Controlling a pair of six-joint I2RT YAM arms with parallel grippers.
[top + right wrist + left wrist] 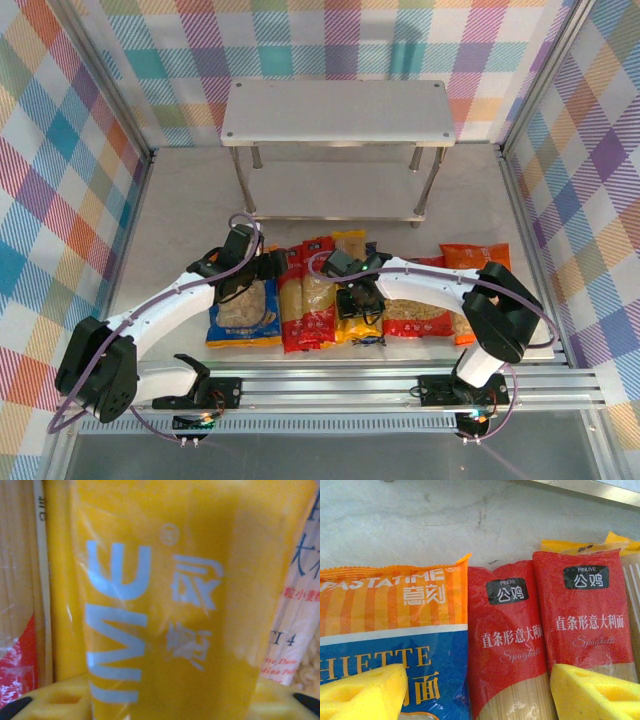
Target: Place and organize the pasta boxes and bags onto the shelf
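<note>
At the near edge: we see the long packs and pillow bags lying flat, side by side, on the table (180, 230); none has been shelved.
Right gripper (357, 300): it is down on the yellow pack (165, 605), which lies between its fingers; we cannot tell whether they pinch it or stand loose.
Left gripper (475, 694): jaws partly shut. It hangs over the seam between the blue bag (390, 650) and the red packs (512, 645), holding nothing.
Step in hand: we judge it to be the first pick, of the yellow pack.
Next move: we think it needs a firm pinch across the pack's width, then a straight lift clear of the packs touching it on both sides.
Writing, blue bag: "PASTATIME" on an orange band, Chinese characters, and a cut-off "HIETTE".
Writing, red packs: "PINLIVE", "Spaghetti", and Chinese text.
Writing, yellow pack: large pale "IME", sideways.
Far end: the shelf (335, 110) stands just behind the row, with nothing on its top board.
</note>
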